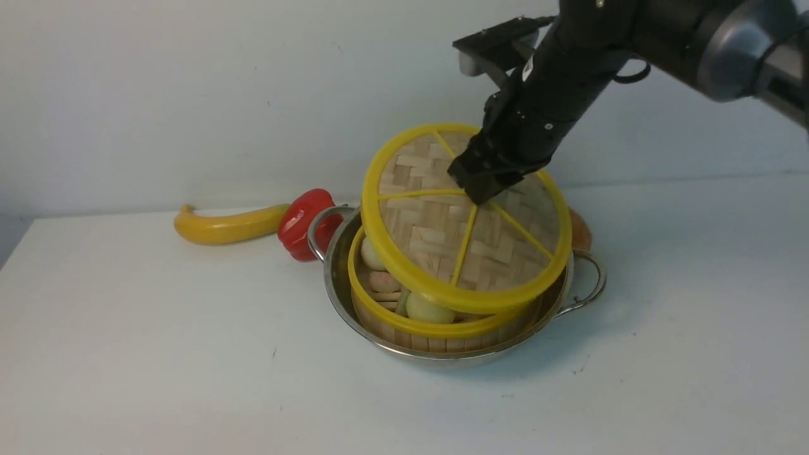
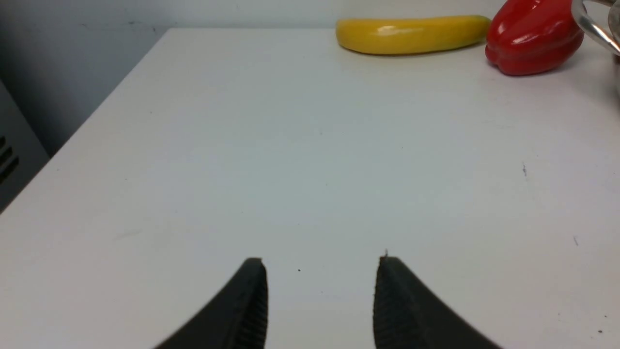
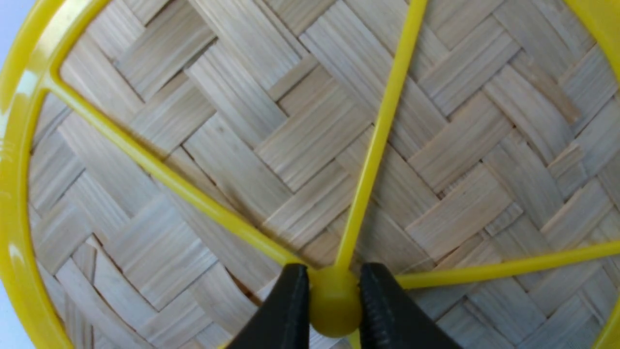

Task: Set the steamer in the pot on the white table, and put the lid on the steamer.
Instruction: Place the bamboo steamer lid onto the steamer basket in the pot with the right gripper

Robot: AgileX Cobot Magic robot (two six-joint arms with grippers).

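Our right jaws pinch the small yellow centre knob (image 3: 335,303) of the lid (image 1: 442,234), which hangs tilted beneath them, its low edge nearest the steamer (image 1: 379,314) directly below; we cannot tell whether the two touch. The steamer sits inside the pot (image 1: 334,268) on the white bench (image 1: 158,354), under those jaws. Our left jaws stand spread and empty just over the bench, with a yellow banana (image 2: 411,35) and a red pepper (image 2: 533,36) well ahead of them.
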